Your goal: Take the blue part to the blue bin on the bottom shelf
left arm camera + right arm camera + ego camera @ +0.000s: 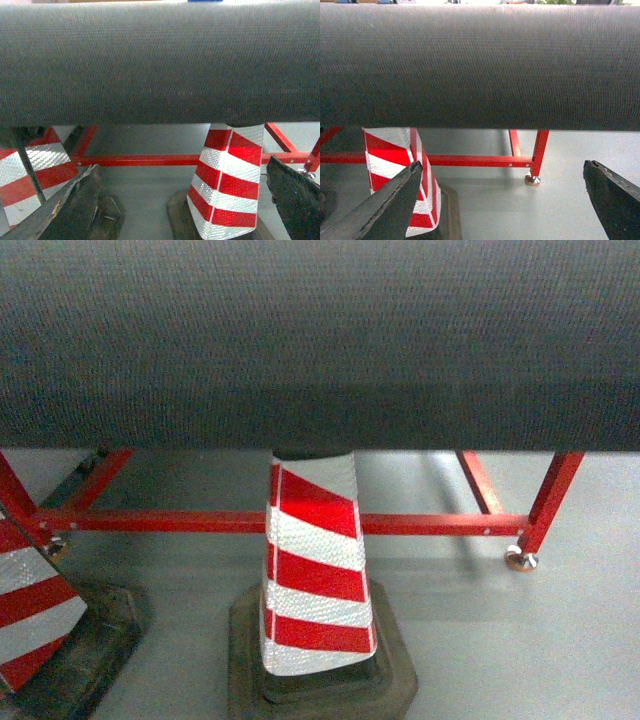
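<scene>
No writing is seen anywhere. Left gripper [182, 205] and right gripper [505, 200] fingers are spread apart, empty, at the lower frame edges, before a striped cone [315, 570] under a dark textured surface [320, 340].

A broad worktop edge [320, 340] spans the whole upper part of the head view, with a frame [300, 523] of bars and legs standing beneath it on the floor [520, 650]. A striped cone [315, 570] stands on the floor in the middle, before the frame's cross bar and reaching up under the worktop; a second cone [30, 610] stands to its left at the view's edge. The frame's footed leg [522, 558] stands well to the right of the middle cone.
</scene>
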Robot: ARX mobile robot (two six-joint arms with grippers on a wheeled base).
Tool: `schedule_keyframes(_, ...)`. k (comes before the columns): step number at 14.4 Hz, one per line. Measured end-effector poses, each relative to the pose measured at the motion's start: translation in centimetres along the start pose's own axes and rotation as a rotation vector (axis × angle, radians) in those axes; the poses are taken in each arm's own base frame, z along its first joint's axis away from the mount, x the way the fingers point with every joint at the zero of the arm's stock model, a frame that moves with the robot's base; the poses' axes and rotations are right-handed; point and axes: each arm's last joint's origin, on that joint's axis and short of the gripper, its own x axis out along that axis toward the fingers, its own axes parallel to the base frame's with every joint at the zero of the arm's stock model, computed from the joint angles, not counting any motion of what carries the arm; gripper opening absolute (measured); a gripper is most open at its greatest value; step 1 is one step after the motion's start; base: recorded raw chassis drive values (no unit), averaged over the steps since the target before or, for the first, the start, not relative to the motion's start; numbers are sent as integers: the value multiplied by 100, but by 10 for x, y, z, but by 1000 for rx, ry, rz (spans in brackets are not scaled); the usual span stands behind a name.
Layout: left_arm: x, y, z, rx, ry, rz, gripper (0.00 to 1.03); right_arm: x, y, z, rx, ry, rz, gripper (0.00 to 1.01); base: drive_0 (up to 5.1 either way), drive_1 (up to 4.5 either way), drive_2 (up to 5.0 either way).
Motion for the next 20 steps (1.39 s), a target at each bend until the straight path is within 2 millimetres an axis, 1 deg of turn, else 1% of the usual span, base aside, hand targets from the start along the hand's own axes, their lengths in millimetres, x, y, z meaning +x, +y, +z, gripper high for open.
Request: schedule_keyframes(20,0,0,0,0,-1,0,98,0,0,0,-1,0,0,98,0,0,0)
